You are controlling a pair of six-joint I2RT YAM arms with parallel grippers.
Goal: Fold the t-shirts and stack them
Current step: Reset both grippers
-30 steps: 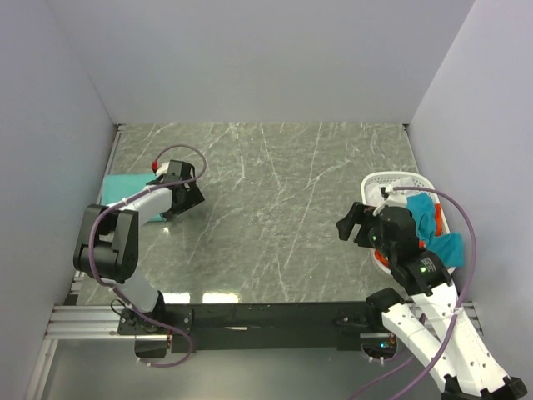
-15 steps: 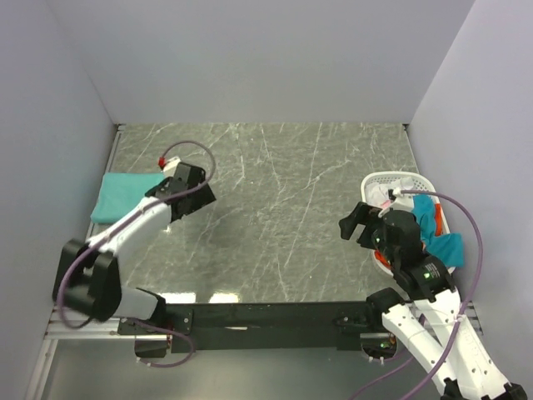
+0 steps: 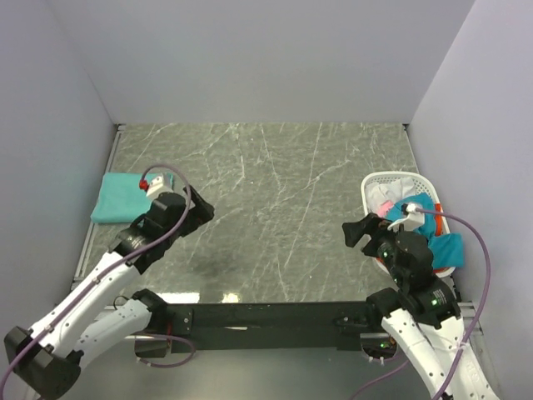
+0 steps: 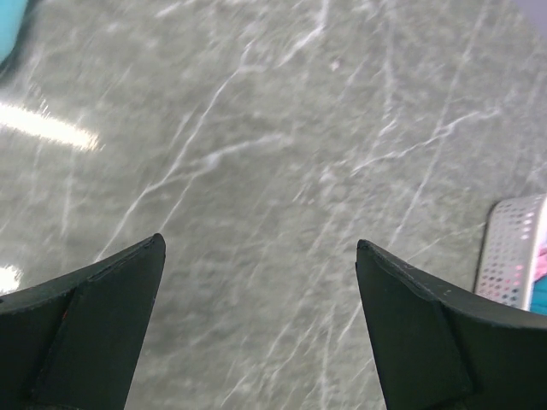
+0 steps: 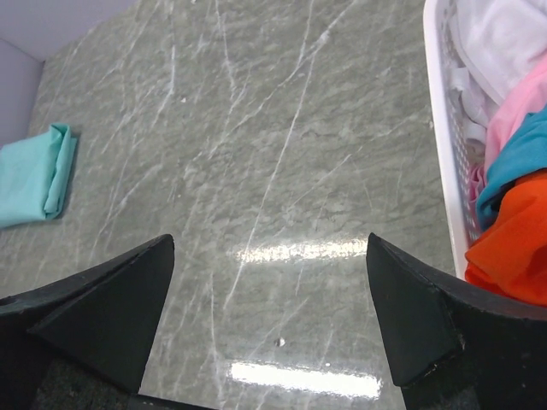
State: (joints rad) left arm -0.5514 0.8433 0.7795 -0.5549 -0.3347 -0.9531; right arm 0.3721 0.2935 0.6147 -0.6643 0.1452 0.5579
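A folded teal-green t-shirt (image 3: 119, 197) lies flat at the far left of the table; it also shows in the right wrist view (image 5: 32, 176). My left gripper (image 3: 201, 212) is open and empty, to the right of that shirt and apart from it. In its wrist view (image 4: 258, 243) only bare table lies between the fingers. My right gripper (image 3: 359, 232) is open and empty, just left of the basket (image 3: 372, 185); its wrist view (image 5: 270, 239) shows bare table between the fingers. In the basket lie a pale pink shirt (image 5: 520, 109), a blue-teal shirt (image 5: 518, 161) and an orange-red shirt (image 5: 511, 249).
The white lattice basket (image 5: 443, 128) stands at the right edge of the marble table (image 3: 283, 192), with a white cloth (image 5: 504, 34) at its far end. Plain walls close in the left, back and right sides. The basket's corner shows in the left wrist view (image 4: 513, 254).
My left arm has drawn off the folded teal-green shirt and risen, its gripper now right of the shirt. My right gripper has drawn back slightly.
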